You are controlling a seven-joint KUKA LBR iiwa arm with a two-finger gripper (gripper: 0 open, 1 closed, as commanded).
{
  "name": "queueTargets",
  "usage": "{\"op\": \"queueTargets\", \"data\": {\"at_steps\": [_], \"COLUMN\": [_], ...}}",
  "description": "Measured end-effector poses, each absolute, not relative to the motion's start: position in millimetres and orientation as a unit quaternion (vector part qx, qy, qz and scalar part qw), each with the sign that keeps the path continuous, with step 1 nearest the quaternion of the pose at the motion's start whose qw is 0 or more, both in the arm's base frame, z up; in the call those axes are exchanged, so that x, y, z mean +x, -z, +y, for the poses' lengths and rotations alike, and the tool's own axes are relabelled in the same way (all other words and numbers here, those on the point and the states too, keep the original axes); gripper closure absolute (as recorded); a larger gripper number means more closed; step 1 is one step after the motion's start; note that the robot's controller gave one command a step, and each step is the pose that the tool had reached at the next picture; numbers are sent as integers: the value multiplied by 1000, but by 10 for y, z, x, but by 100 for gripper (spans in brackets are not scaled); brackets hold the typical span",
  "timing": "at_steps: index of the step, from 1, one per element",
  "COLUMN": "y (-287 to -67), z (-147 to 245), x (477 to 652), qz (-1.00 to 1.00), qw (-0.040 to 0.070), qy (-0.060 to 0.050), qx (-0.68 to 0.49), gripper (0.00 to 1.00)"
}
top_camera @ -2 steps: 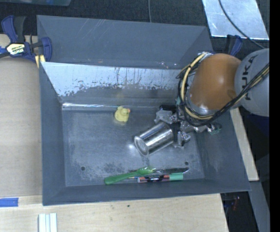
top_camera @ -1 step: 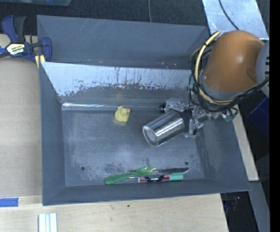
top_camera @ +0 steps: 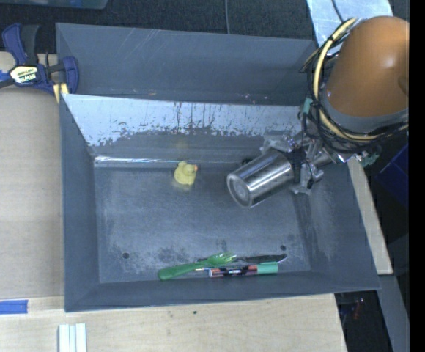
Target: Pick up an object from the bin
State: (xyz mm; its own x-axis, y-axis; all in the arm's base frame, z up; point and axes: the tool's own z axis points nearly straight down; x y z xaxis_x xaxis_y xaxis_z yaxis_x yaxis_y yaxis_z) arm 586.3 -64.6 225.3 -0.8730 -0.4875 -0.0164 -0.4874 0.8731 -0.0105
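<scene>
1. You see the gripper (top_camera: 242, 187) over the right part of the bin (top_camera: 80, 218); whether it is spread or pressed together, you cannot tell.
2. A yellow lump (top_camera: 185, 174) lies near it on the left, not touching.
3. Green pens (top_camera: 220, 268) lie along the front wall.

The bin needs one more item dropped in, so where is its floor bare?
Bare: the left and middle floor, between the small yellow thing and the pens along the front wall. Crowded: back right, by the silver cylinder and end effector.
</scene>
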Motion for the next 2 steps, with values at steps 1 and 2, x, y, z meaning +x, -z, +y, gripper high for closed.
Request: {"op": "queueTargets", "data": {"at_steps": [1, 2], "y": [-1495, -1607], "z": [-672, -839], "x": [5926, 5897], "qz": [940, 981], "qw": [5, 11], "qy": [1, 3], "qx": [-342, -194], "gripper": [100, 100]}}
